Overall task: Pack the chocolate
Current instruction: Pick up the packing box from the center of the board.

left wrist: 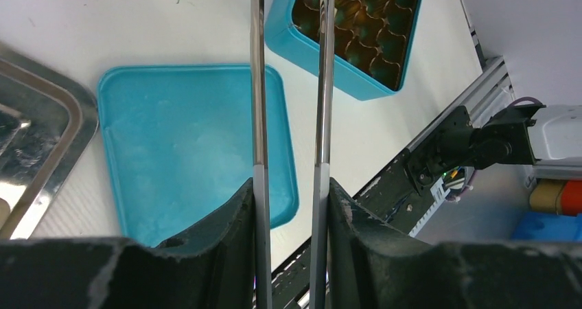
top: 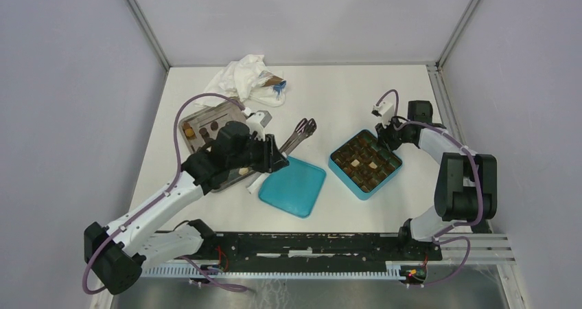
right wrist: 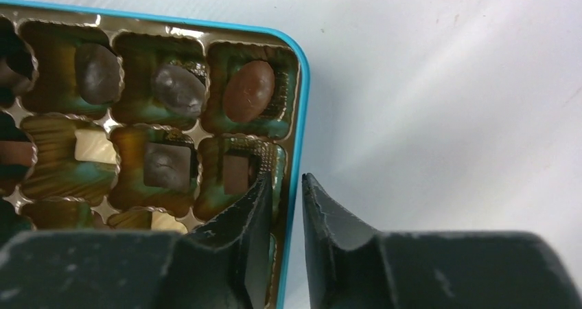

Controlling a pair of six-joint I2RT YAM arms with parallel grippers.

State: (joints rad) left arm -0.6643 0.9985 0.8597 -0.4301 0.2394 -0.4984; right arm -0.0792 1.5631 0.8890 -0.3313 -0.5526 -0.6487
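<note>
Teal boxes: one square teal tin box (top: 345,180) with a gold compartment insert, open, at the right jaws.
Teal lids: one flat teal lid (top: 294,189), lying just beyond and under the left jaws, apart from the box.
Metal trays: one shallow silver tray (left wrist: 79,113), beside the left jaws on their outer side, touching the teal lid's edge.
Tongs: one pair of slim steel tongs (left wrist: 258,82), its two arms running straight out from the left jaws over the lid towards the box.
Cloths: one crumpled white cloth (top: 243,75), well beyond the left jaws at the far edge of the white surface (top: 357,96).
Chocolate near right jaws: five pieces seen clearly. There are three roundish ones in the corner row ahead of the jaws: two dark (right wrist: 98,72) (right wrist: 177,88) and one mid-brown (right wrist: 248,90). Two dark squares (right wrist: 167,165) (right wrist: 237,173) sit in the row nearest the inner finger. Each sits in its own compartment.
Cream chocolate: two pieces (top: 355,163) (top: 371,165) mid-box, further in from the right jaws.
Chocolate on tray: a few brown pieces; the number cannot be told.
Left jaws: drawn in to a narrow gap, clamping both tong arms between them.
Right jaws: nearly closed astride the box's corner wall, one finger inside the end compartment, the other outside against the wall.
</note>
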